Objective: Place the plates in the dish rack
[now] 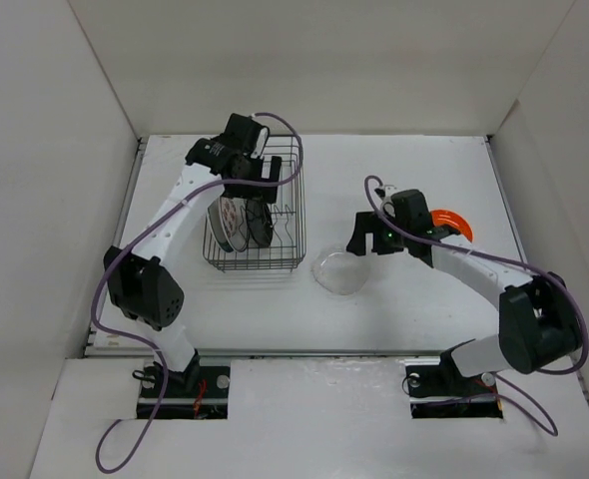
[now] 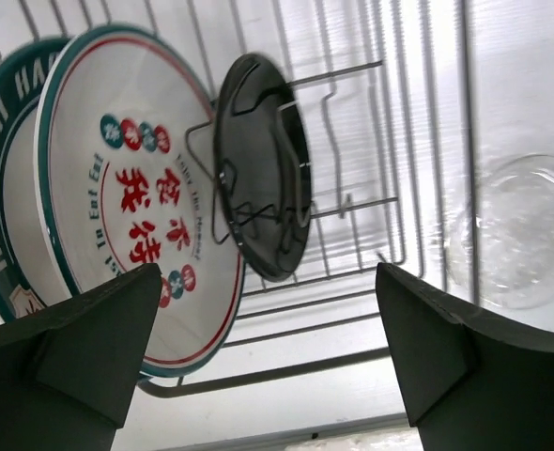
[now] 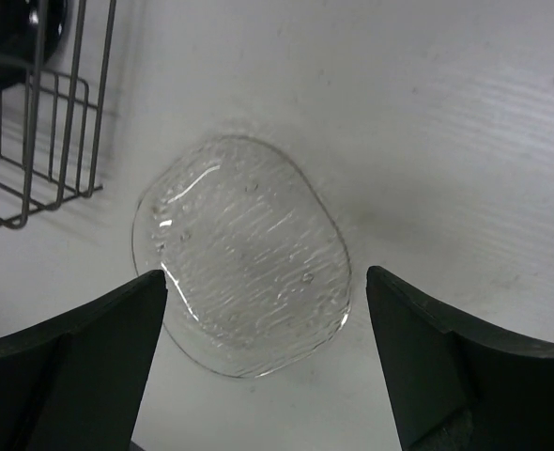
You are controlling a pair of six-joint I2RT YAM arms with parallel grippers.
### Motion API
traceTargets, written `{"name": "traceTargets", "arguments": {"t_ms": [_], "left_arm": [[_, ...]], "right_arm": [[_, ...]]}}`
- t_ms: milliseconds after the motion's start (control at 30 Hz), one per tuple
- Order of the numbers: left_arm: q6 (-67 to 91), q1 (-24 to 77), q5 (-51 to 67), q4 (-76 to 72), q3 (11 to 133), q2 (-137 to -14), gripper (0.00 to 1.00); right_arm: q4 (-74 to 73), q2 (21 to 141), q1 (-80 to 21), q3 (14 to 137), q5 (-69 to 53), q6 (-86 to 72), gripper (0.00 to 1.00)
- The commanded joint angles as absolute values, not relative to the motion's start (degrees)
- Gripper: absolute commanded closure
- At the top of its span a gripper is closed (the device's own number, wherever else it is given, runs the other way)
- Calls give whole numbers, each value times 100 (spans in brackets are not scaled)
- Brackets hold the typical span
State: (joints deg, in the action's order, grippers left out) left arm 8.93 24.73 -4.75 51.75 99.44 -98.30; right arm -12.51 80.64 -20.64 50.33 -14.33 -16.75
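Free for passage: right-hand slots of dish rack, only upright tines there. Left side blocked by three plates on edge, packed close: patterned-rim plate, red-character plate, black plate. Left end effector spread wide over black plate, crowding rack's far part. Bare counter behind and right of rack. Clear glass plate flat just off rack's near right corner, right end effector wide above it. Orange plate partly under right arm. Enclosure walls close on three sides.

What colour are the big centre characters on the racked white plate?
Red, on the white round teal-rimmed plate; clearest in the left wrist view.
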Motion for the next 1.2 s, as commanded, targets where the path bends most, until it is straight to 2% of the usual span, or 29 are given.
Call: {"name": "traceTargets", "arguments": {"t_ms": [0, 33, 200, 467, 600, 633, 667, 733, 800, 933, 1000, 1167], "left_arm": [[546, 2470, 262, 5335, 10493, -9668, 3], [467, 2470, 359, 5335, 10581, -9616, 0], [229, 2470, 606, 5396, 11118, -9510, 0], [26, 2470, 712, 5335, 10986, -9255, 0], [26, 2470, 581, 5335, 10846, -9202, 0], [-26, 2470, 580, 5335, 10846, -9202, 0], [-26, 2470, 580, 5335, 10846, -9150, 0], [-26, 2417, 580, 5335, 10846, -9097, 0], [-79, 2365, 580, 5335, 10846, -9097, 0], [-149, 2312, 746, 5335, 10846, -9097, 0], [-220, 2312, 1035, 5282, 11100, -9210, 0], [-500, 2312, 1914, 5229, 11829, -9606, 0]], "right_arm": [[-932, 8129, -2337, 4808, -1652, -1556, 9], [-932, 8226, -2338, 4755, -1652, -1556, 11], [-932, 8464, -2417, 4685, -1320, -1608, 13], [-1072, 8815, -2470, 4799, -958, -1731, 13], [-1213, 9184, -2470, 4904, -958, -1793, 34], [-1213, 9237, -2470, 4904, -958, -1793, 44], [-1265, 9307, -2470, 4904, -958, -1863, 60], [-1266, 9369, -2470, 4904, -958, -1924, 75], [-1344, 9439, -2470, 4904, -905, -1978, 98], [-1512, 9274, -2531, 5115, -660, -2179, 100], [-1642, 8738, -2627, 5387, -432, -2337, 100], [-3072, 7788, -3479, 6510, 1966, -2602, 100]]}}
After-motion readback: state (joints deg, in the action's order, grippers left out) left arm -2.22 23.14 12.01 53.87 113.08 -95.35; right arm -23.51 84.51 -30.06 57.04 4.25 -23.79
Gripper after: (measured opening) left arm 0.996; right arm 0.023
